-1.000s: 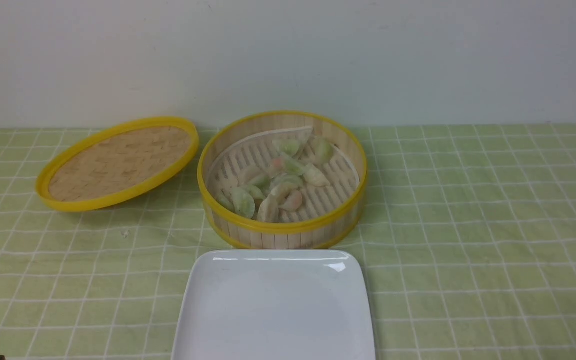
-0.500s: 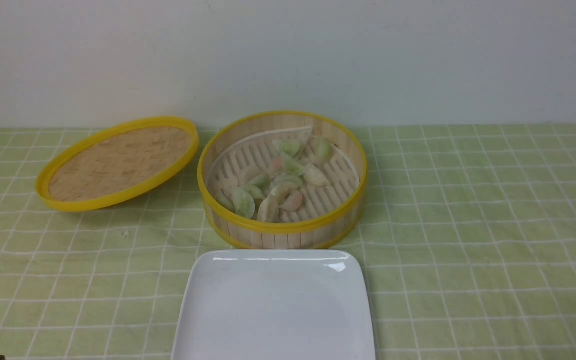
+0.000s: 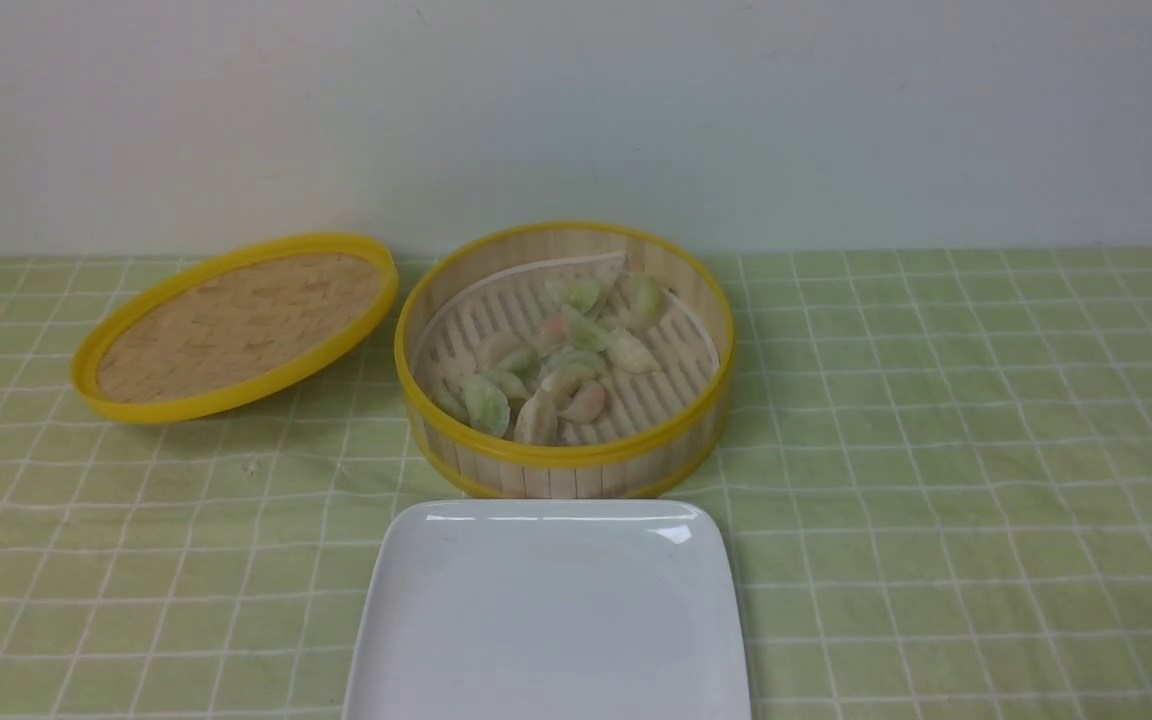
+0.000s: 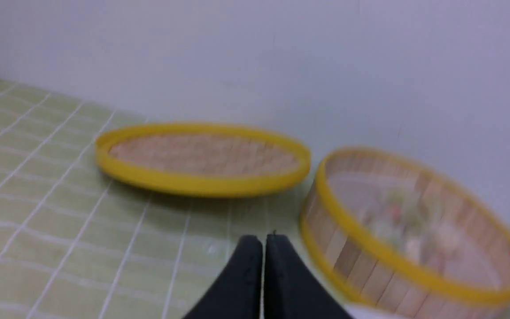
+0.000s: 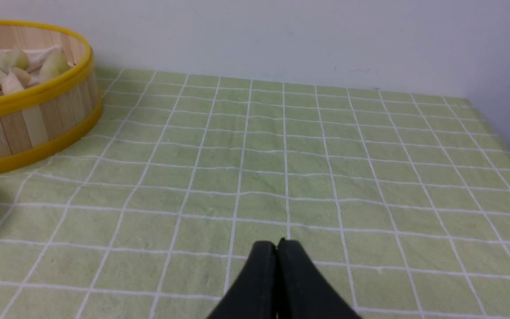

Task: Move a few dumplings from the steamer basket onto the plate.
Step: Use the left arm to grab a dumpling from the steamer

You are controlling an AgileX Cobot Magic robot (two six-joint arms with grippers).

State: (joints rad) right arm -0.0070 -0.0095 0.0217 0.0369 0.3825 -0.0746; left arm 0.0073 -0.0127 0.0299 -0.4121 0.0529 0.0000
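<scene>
The dumplings [image 3: 546,360] lie heaped in the steamer basket [image 3: 566,468], just behind the bare plate [image 3: 546,620]. My left fingers [image 4: 248,270], pressed together and empty, are the nearer pair, I judge: the basket lies ahead and to their right. My right fingers [image 5: 261,270], likewise together, hang well apart from it.

The plate [image 3: 551,620] is glossy white, ceramic by the look, smooth enough to catch a bright glint near one corner. The steamer basket [image 3: 564,478] has a wall of pale, matt wooden slats, bamboo-like, between smooth yellow rims that look like plastic. The lid [image 3: 236,325] is woven matt bamboo inside a similar yellow rim. The dumplings [image 3: 576,372] look translucent and faintly shiny. The tablecloth [image 3: 936,450] is soft matt fabric, lightly creased. The left gripper [image 4: 263,239] and the right gripper [image 5: 276,244] look matt black.
</scene>
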